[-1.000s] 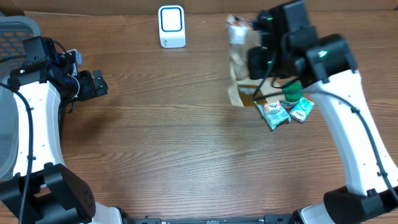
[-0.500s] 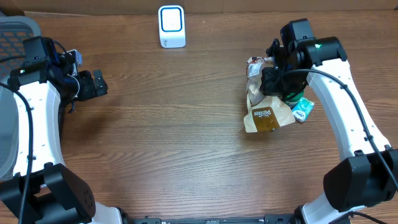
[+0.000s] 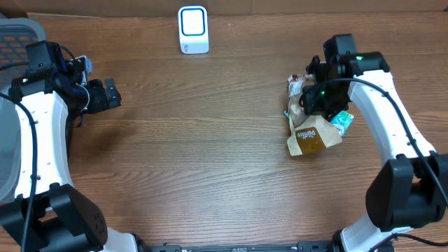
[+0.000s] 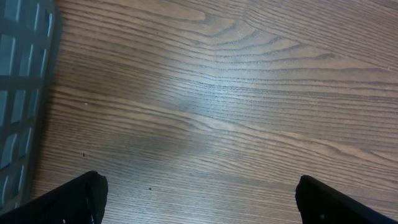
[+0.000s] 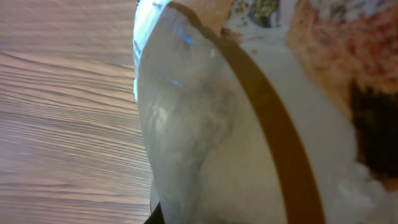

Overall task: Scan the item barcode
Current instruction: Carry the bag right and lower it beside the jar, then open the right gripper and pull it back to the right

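Overhead: wood-grain worktop [image 3: 210, 161], wide open room across the middle and front. A white scanner [image 3: 193, 29] with a blue outline is seen upright at the back edge. A grey basket [image 3: 12, 33] is cut off at the left edge. The left claw [image 3: 110, 94] is held apart, near the left side, nothing in it. The right claw [image 3: 313, 99] is clamped together on the top of a crinkled brown snack bag [image 3: 312, 133], right of centre, well apart from the scanner. Teal packets [image 3: 341, 122] lie just beside the bag; whether they touch cannot be told. Compared with a second ago, the bag has been brought away from the back edge, forward and to the right; the left arm is unchanged.

Left wrist: bare worktop [image 4: 217, 93] with a glare patch. Basket mesh [image 4: 18, 81] is seen at the left edge. The left claw [image 4: 199, 200] is spread wide, only the black fingertips [image 4: 81, 196] showing.

Right wrist: the view is filled by the snack bag [image 5: 249, 137], glossy clear film with a brown band. A worktop [image 5: 62, 124] strip shows at left. The claw fingers are hidden.
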Motion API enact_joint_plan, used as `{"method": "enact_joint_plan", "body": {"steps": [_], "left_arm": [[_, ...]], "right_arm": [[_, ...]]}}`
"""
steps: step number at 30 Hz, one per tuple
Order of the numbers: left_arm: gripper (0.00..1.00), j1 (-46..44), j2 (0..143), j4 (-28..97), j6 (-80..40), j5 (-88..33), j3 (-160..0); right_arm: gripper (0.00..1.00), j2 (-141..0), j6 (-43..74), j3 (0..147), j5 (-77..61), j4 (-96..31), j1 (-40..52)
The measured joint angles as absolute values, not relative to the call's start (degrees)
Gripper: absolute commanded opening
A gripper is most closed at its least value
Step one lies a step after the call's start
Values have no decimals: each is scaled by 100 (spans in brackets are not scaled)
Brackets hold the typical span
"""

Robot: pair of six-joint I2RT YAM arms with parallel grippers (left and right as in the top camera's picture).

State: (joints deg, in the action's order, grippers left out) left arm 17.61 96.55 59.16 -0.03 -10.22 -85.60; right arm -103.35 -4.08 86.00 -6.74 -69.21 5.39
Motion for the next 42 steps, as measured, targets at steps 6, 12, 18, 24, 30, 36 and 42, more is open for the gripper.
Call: {"method": "enact_joint_plan", "body": {"steps": [6,12,18,24,30,36,42], "left_arm": [[100,1761,9655,5918,-3,-1022,-8560],[100,1761,9655,5916,-3,-1022,-8560],[100,1761,9655,5916,-3,-1022,-8560],[100,1761,9655,5918,-3,-1022,-8560],[100,1761,9655,5916,-3,-1024,-8560],[100,1761,9655,5918,-3,-1024,-8560],[100,1761,9655,5916,-3,-1022,-8560]], "right_arm": [[44,-10366,-255,8377,-25,-6746,528],[61,-10366,-82,8377,318,-6654,480],[77,-10366,-60,8403,388,-6740,454],[100,-10337,134,9362,353,-7273,454],[100,-9789,158,10696,-56,-8053,460],[100,-8624,191,11316,-567,-8991,460],[100,-7762,438,11336,-777,-9660,460]]}}
